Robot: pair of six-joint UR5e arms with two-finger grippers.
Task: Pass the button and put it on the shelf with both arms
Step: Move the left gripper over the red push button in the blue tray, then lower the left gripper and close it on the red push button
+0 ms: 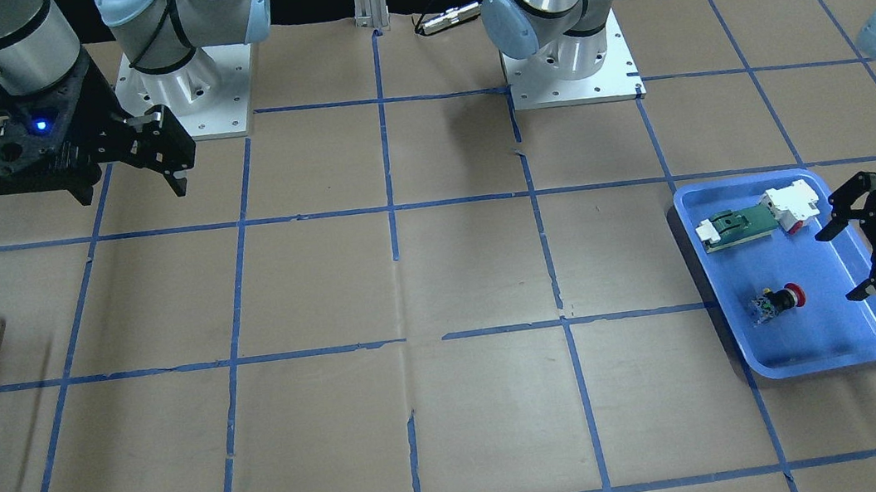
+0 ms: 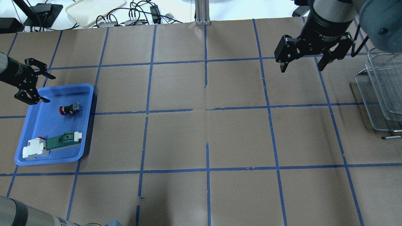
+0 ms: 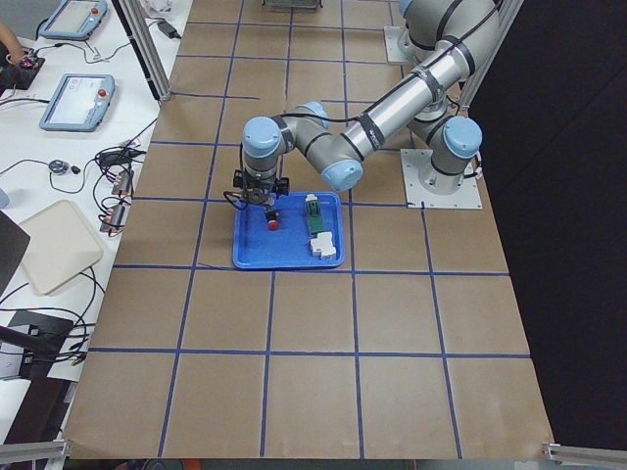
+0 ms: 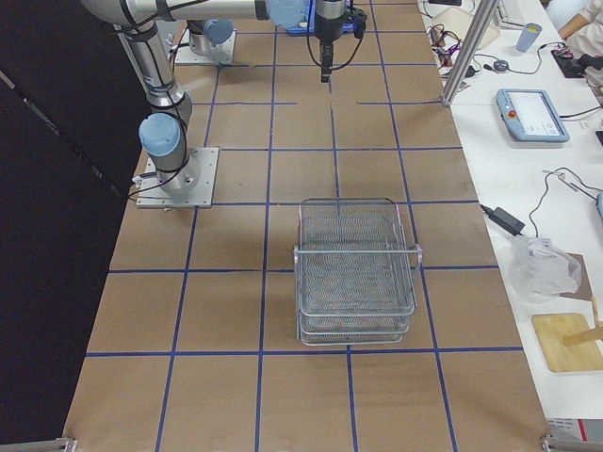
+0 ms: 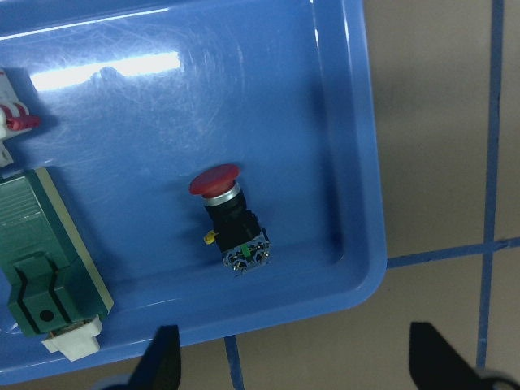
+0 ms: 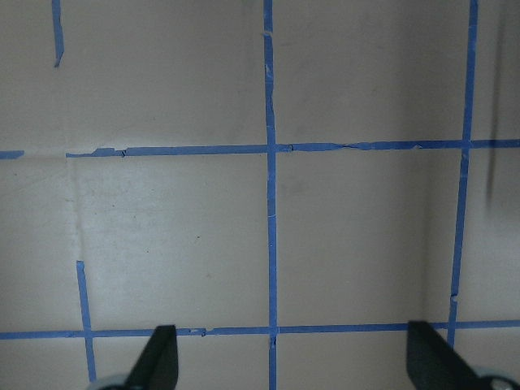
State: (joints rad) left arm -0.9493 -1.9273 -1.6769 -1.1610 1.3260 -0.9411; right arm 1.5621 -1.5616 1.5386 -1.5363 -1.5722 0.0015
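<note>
The button (image 2: 69, 109), with a red cap, black collar and blue-grey block, lies on its side in the blue tray (image 2: 89, 131). It also shows in the front view (image 1: 779, 302) and the left wrist view (image 5: 230, 219). My left gripper (image 2: 48, 88) is open and empty above the tray's outer far edge, a short way from the button's red cap, with its fingers (image 5: 162, 361) at the bottom of the wrist view. My right gripper (image 2: 302, 69) is open and empty, high over bare table. The see-through tiered shelf (image 2: 380, 94) stands at the table's right end, apart from both grippers.
A green-and-white module (image 2: 62, 141) with a white-red end block (image 2: 34, 150) lies in the tray beside the button. Brown paper with a blue tape grid covers the table. The arm bases (image 1: 571, 71) stand at the robot's edge. Cables and a beige tray (image 2: 94, 9) lie beyond the far edge.
</note>
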